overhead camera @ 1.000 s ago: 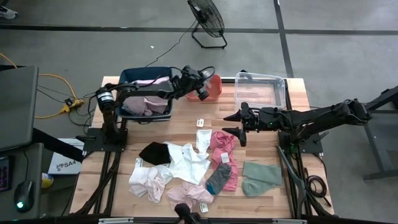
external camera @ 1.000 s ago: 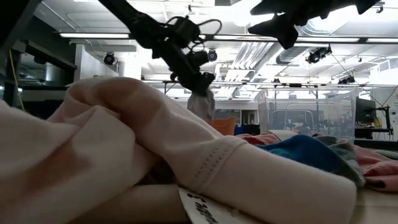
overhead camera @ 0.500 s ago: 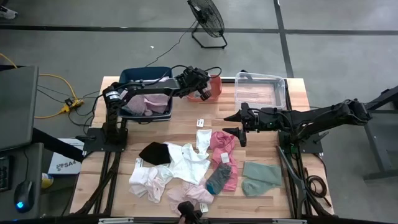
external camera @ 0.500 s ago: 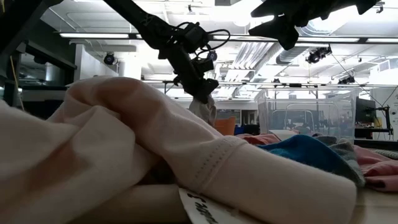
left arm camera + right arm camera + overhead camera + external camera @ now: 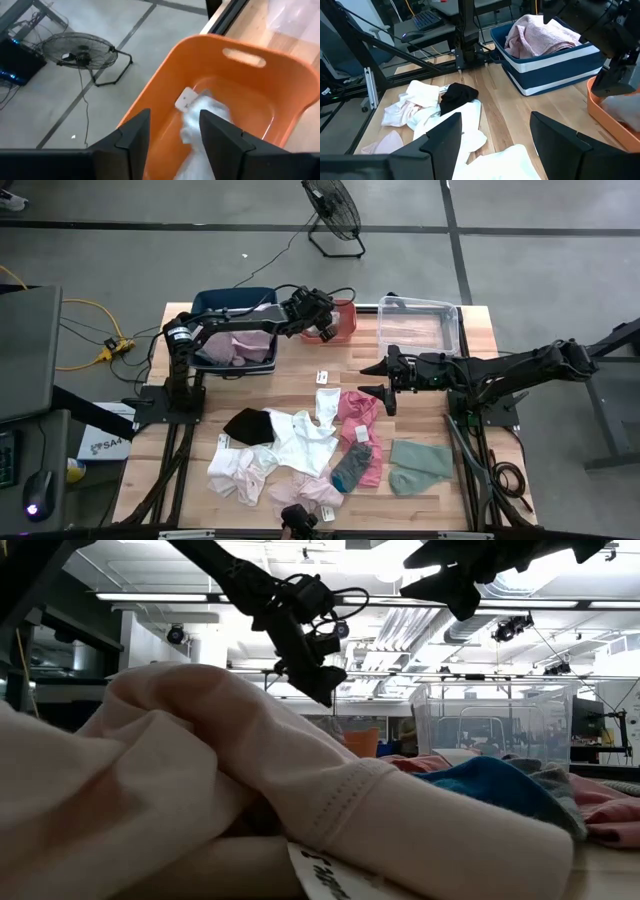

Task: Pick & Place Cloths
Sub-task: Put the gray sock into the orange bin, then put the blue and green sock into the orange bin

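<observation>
My left gripper (image 5: 175, 134) hangs open over the orange bin (image 5: 240, 50) at the table's far edge, also in the high view (image 5: 324, 326). A white cloth (image 5: 207, 112) with a tag lies on the bin's floor below the fingers, apart from them. The other cloths lie in a loose pile on the near half of the table: black (image 5: 248, 425), white (image 5: 302, 435), pink (image 5: 356, 408), grey (image 5: 352, 465) and sage green (image 5: 420, 460). My right gripper (image 5: 378, 380) is open in the air over the table's middle, above the pile's far edge.
A blue bin (image 5: 235, 330) holding pink cloth (image 5: 240, 345) stands left of the orange bin. A clear plastic bin (image 5: 420, 320) stands to its right. A pale pink cloth (image 5: 200, 790) fills the low view's foreground. Bare wood lies between bins and pile.
My left gripper has sunk a little over the orange bin and let go of the white cloth. The cloth hung below its fingers before and has now fallen into the bin.
</observation>
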{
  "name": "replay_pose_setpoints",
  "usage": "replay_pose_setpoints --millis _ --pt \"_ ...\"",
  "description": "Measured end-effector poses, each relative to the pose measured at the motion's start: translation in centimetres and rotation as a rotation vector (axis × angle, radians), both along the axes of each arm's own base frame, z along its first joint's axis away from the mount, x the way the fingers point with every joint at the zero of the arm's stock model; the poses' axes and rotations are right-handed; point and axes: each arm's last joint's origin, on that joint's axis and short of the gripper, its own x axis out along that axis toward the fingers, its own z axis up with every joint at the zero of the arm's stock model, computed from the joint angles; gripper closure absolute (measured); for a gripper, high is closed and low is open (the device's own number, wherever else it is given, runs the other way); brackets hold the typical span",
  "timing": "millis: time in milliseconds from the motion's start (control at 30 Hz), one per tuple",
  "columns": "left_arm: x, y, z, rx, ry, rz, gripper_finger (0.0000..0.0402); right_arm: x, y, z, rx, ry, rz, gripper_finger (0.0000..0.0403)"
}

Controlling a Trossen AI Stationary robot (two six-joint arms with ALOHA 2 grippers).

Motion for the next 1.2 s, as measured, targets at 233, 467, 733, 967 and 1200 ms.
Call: replay_pose_setpoints --millis 233,467,733,967,1200 --pt "-0.7 -0.2 1.3 0.015 -0.017 0.038 0.0234 0.0 0.0 0.0 0.000 0.003 0.000 0.0176" --pt "-2.7 -1.5 3.7 -0.122 -0.041 -0.007 0.0234 0.0 0.0 -0.1 0.003 0.012 0.011 0.0176" --pt "-5.6 -5.0 6.6 -0.333 -0.007 -0.124 0.0233 -0.4 0.3 -1.3 0.058 0.138 0.042 0.0176" --pt "-6.7 -10.5 7.8 -0.407 0.097 -0.221 0.0233 -1.5 1.9 -2.9 0.192 0.337 0.123 0.0176" --pt "-6.8 -15.8 7.4 -0.381 0.208 -0.252 0.0233 -3.6 5.1 -4.5 0.317 0.589 0.223 0.0176"
